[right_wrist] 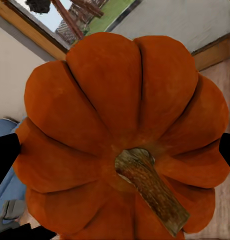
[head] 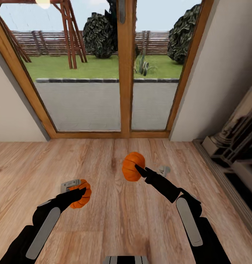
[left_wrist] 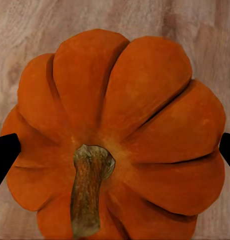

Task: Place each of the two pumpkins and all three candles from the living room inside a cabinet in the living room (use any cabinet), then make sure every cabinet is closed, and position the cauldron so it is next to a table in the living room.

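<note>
One pumpkin (head: 81, 193) is grasped in the left jaws, the other pumpkin (head: 133, 166) in the right jaws; during transport over the floor (head: 115, 220), either could be dropped if its rounded ribs slip.

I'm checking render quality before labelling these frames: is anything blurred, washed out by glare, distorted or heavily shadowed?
Head view: evenly lit, with straight lines slanting from the wide-angle perspective but not bowing, a bright blown-out spot at the top, and the left pumpkin and right pumpkin sharp. Left wrist view: the pumpkin is crisp, with soft shading in its grooves. Right wrist view: the pumpkin is crisp too, against a softer background.
</note>
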Robot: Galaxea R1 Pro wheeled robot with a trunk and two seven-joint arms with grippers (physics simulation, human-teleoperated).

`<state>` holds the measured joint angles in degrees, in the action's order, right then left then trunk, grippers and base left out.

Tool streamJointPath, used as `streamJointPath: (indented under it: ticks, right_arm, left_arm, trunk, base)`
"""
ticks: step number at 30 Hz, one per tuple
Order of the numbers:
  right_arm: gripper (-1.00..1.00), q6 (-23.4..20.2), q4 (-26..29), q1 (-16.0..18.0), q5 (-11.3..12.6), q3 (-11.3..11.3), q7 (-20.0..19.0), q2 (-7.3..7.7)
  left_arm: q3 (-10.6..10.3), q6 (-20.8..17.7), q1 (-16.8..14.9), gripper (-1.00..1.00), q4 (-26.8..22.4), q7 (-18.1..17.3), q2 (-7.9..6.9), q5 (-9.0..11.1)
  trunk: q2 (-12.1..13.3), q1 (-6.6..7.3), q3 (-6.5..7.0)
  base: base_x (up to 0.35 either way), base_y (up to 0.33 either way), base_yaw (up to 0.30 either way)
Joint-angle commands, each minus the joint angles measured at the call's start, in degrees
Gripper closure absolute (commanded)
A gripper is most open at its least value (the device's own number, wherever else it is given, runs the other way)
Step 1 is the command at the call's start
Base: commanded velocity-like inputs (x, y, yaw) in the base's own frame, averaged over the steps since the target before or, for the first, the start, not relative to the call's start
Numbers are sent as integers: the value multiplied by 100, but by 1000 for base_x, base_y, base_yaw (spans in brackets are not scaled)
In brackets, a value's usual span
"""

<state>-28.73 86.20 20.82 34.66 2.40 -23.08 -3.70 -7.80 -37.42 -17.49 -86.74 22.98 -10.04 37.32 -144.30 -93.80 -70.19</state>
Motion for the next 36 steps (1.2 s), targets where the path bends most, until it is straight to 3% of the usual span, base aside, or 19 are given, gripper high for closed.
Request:
streamJointPath:
  ticks: [1,4,10,13,16,17,24,36]
  right_arm:
    - [100,21,-11,3,27,-2,8,-8]
    - [100,343,-144,2,-124,8,96,-20]
    - [100,1317,-674,1,-835,54,539,-91]
    - [100,1564,-883,1,-1037,57,653,-124]
    - [100,1908,-1267,1,-1321,54,922,-135]
    - [100,2231,-1570,-8,-1473,46,1056,-128]
    - [100,2647,-1760,-376,-1564,36,1119,-96]
    - [100,2810,-1771,-429,-1568,25,1127,-60]
  left_arm:
    - [-11,-6,24,100,22,66,-7,49]
    - [-11,1,71,100,142,66,-3,48]
    - [55,39,96,100,581,61,-7,36]
    - [94,50,96,100,673,43,-7,35]
    - [114,57,97,100,809,31,-4,34]
    - [118,59,97,100,947,31,0,28]
    - [150,119,97,100,1033,20,-7,25]
    - [392,121,97,100,1216,-2,-7,47]
  trunk:
    - [0,7,24]
    - [4,15,105]
    - [12,30,266]
    - [16,38,342]
    - [20,46,411]
    - [21,48,433]
    - [30,66,589]
    - [46,97,855]
  base:
    - [-340,66,-260]
    - [-340,70,-261]
    - [-314,61,-261]
    - [-127,18,-211]
    - [-40,5,-75]
    - [-8,1,-15]
    - [-30,0,-4]
    - [-301,64,0]
